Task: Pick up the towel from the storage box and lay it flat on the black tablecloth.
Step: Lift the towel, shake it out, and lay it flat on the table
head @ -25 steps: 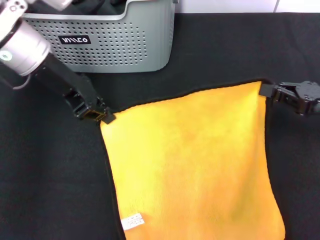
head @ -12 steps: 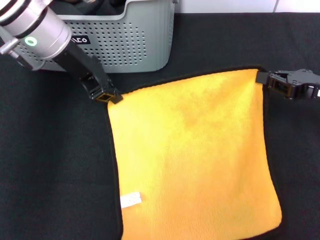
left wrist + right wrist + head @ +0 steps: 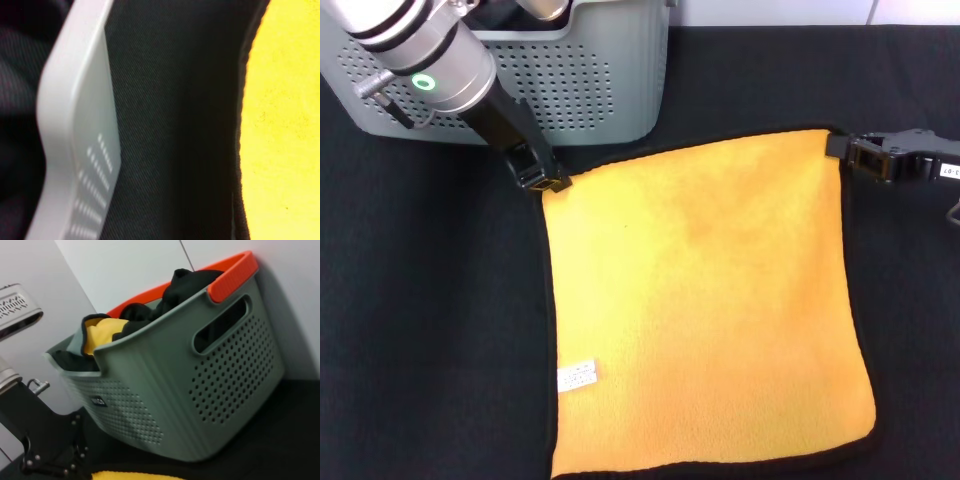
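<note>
Towel (image 3: 705, 310) lies spread on the black tablecloth (image 3: 420, 350), orange-yellow side up, black edge binding visible round it, small white tag (image 3: 577, 377) near its near-left edge. Surface mostly flat w/ mild rippling; near-right corner rounded, near-left corner runs to the frame edge. Left end effector (image 3: 548, 183) sits at the towel's far-left corner, fingers pinched together on the binding, arm coming down from in front of the storage box (image 3: 610, 80). Right end effector (image 3: 842, 150) is at the far-right corner, fingers closed on that corner, body extending off toward the right. Both far corners held low; can't tell if they touch the cloth. Storage box stands on the tablecloth beyond the towel's far-left side, near but apart from the towel edge. Left wrist view: box wall (image 3: 80, 150) w/ hole rows, strip of tablecloth (image 3: 175, 125), then towel's dark binding and orange face (image 3: 285, 130). Right wrist view: box (image 3: 165, 390) from the side, orange rim (image 3: 232, 275), handle slot, dark cloths (image 3: 185, 285) heaped inside w/ a bit of yellow cloth (image 3: 102, 332) among them; left arm's end effector (image 3: 50, 460) shows low in the foreground.
</note>
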`<action>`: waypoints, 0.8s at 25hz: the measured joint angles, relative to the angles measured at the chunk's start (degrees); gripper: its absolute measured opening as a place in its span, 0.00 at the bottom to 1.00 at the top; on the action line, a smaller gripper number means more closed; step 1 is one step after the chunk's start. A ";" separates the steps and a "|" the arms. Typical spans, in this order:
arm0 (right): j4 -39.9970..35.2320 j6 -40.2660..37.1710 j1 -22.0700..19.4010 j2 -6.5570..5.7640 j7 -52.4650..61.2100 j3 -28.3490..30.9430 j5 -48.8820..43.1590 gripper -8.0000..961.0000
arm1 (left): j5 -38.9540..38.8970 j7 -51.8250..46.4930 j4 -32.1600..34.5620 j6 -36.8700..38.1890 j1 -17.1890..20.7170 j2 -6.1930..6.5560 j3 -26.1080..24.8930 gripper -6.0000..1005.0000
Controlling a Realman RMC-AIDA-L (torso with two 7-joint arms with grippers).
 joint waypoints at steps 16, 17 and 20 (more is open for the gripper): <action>0.24 -6.84 0.17 1.06 -0.29 -0.24 -3.11 0.10 | 0.34 -1.73 -0.01 -5.10 0.31 -1.89 3.04 0.04; 0.29 -7.40 0.29 1.19 -0.30 -0.09 -3.71 0.10 | 0.43 -2.00 0.07 -5.38 0.36 -1.95 3.13 0.04; -0.74 -7.68 -0.34 1.84 -1.01 0.20 -3.65 0.10 | 0.60 -2.32 1.43 -5.60 1.14 -2.00 2.94 0.10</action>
